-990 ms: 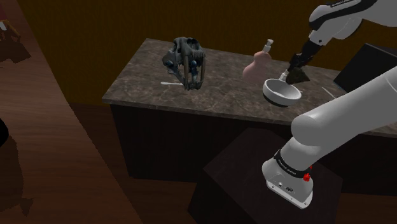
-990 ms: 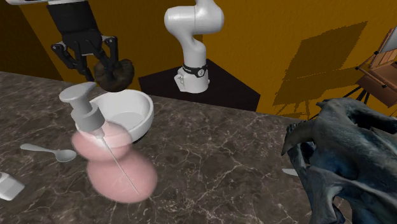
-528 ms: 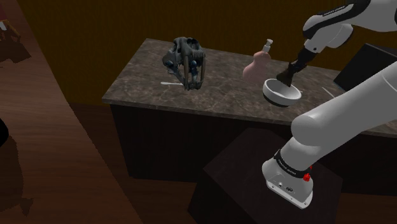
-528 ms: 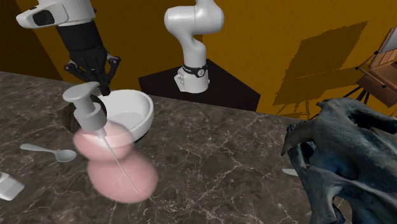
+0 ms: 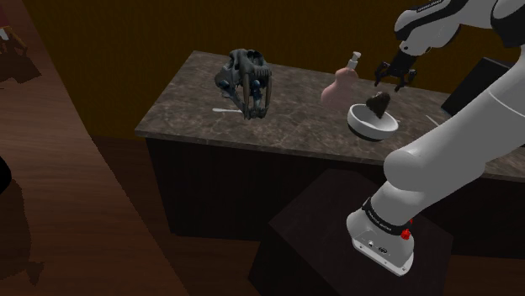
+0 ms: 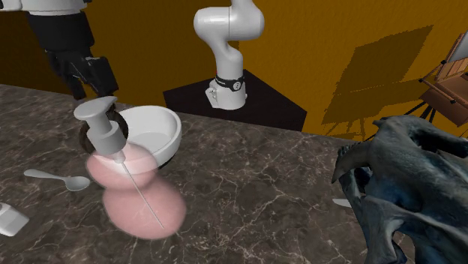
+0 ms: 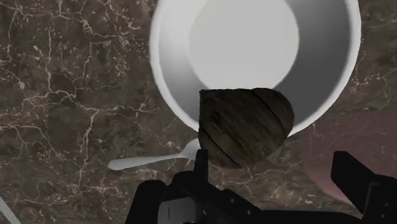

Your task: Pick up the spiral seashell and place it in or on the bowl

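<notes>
- Lifted off the bowl since half a second ago, the gripper point(image 5: 395, 76) now hangs above it with its black fingers point(image 7: 354, 177) spread wide and nothing between them.
- Straight below the open fingers lies the dark, ridged seashell point(image 7: 245, 125), released and untouched. It is in line with the gap between them but well clear of both.
- Perched on the white bowl point(image 7: 169, 76), the seashell straddles the rim rather than sitting in the hollow. Part of it hangs over the inside, part over the counter. Its narrower end appears to point outward, away from the bowl's middle.
- From the shoulder view, the seashell point(image 5: 378, 105) stands proud on top of the bowl point(image 5: 371, 127), with the gripper directly overhead.
- Judged from this, the placing looks done. Any further move would be a straight retreat upward, the one risk being that the seashell tips off the rim.
- Just beside the bowl rests a pale spoon point(image 7: 151, 162), and a pink pump bottle point(image 5: 340, 85) stands next to it.
- Farther along the marbled counter point(image 5: 192, 94) sits a dark skull point(image 5: 247, 79), well apart from the work.
</notes>
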